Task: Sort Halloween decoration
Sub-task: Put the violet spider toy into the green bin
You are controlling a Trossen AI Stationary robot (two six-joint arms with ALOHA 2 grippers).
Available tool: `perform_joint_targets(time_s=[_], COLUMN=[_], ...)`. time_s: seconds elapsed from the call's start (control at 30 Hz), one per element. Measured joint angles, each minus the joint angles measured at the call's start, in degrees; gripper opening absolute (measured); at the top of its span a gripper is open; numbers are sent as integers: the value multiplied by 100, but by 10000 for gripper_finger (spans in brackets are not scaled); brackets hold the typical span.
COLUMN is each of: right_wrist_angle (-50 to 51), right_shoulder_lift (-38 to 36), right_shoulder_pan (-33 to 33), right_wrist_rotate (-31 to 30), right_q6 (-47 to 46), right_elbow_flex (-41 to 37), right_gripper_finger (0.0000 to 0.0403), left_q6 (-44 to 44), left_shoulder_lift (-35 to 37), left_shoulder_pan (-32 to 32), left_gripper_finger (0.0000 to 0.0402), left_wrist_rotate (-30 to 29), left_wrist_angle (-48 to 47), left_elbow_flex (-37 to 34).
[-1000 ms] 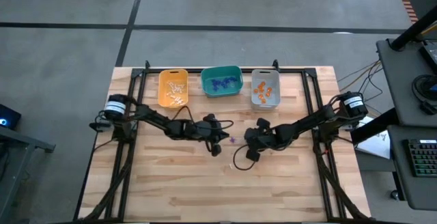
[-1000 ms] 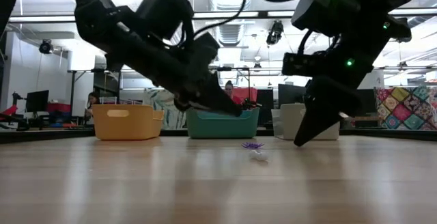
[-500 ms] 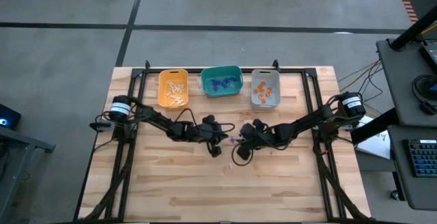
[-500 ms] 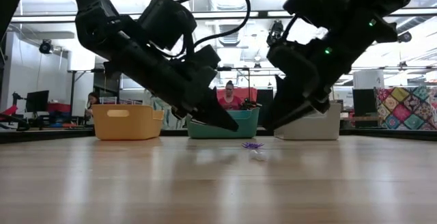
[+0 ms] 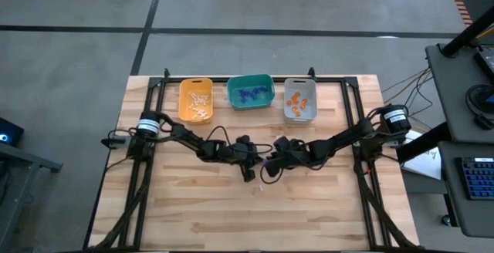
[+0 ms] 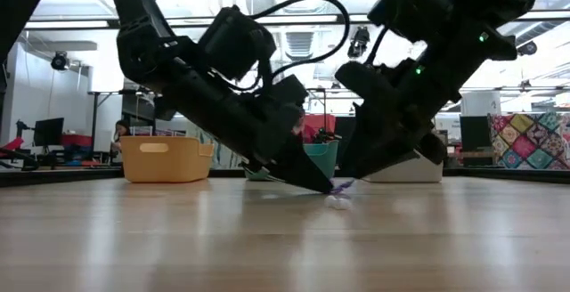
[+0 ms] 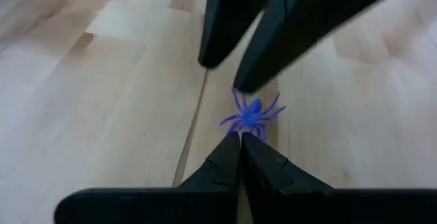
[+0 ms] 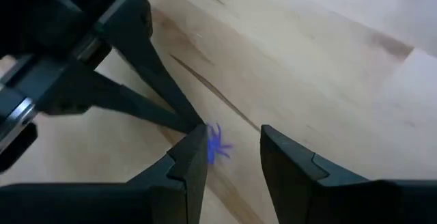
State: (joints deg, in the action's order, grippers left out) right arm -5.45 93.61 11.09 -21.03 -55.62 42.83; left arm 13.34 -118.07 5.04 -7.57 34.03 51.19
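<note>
A tiny purple-blue spider (image 7: 251, 115) of the Halloween decoration lies flat on the wooden table near its middle. A small white trinket (image 6: 338, 204) lies just in front of it. My left gripper (image 7: 240, 138) is shut and slants down from the table's left, its tips at the spider's near legs. My right gripper (image 8: 233, 138) is open and slants down from the table's right. Its two fingers stand on either side of the spider (image 8: 217, 146), which lies close to one of them. In the high view both grippers (image 5: 262, 162) meet over the spot and hide most of the spider. My left gripper's shut fingertips (image 7: 235, 142) stand at the spider's near legs (image 7: 240, 123), slanting down from the table's left; I cannot tell whether they touch. My right gripper has one finger (image 8: 196, 142) right beside the spider; whether it touches cannot be told.
Three bins stand in a row at the far edge: a yellow one (image 5: 196, 99) with white trinkets, a teal one (image 5: 250, 91) with purple-blue ones, a grey one (image 5: 300, 100) with orange ones. Bare wood lies toward the near edge.
My left gripper has gone down and toward the table's right, until its shut tips reach the spider. My right gripper has rolled about its own axis and edged toward the table's left, so that its fingers now stand around the spider. The spider and the white trinket have stayed put.
</note>
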Motion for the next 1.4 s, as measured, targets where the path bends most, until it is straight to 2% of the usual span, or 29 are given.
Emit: perform_joint_targets(time_s=[0.33, 0.67, 1.0, 1.4], right_wrist_angle=[-246, -296, -298, -255], right_shoulder_lift=[478, 371, 121, 24], right_shoulder_pan=[66, 66, 68, 210], right_wrist_rotate=[-66, -9, -24, -38], right_q6=[-287, -158, 8, -179], right_elbow_flex=[4, 2, 0, 0], right_gripper_finger=[123, 123, 123, 123], left_q6=[183, 221, 63, 7], left_shoulder_lift=[-106, -87, 259, 298], left_shoulder_pan=[-2, -4, -4, 17], left_gripper_finger=[0, 0, 0, 0], left_wrist_rotate=[-8, -2, 15, 114], left_wrist_angle=[-14, -68, -494, -554], left_elbow_flex=[49, 49, -5, 1])
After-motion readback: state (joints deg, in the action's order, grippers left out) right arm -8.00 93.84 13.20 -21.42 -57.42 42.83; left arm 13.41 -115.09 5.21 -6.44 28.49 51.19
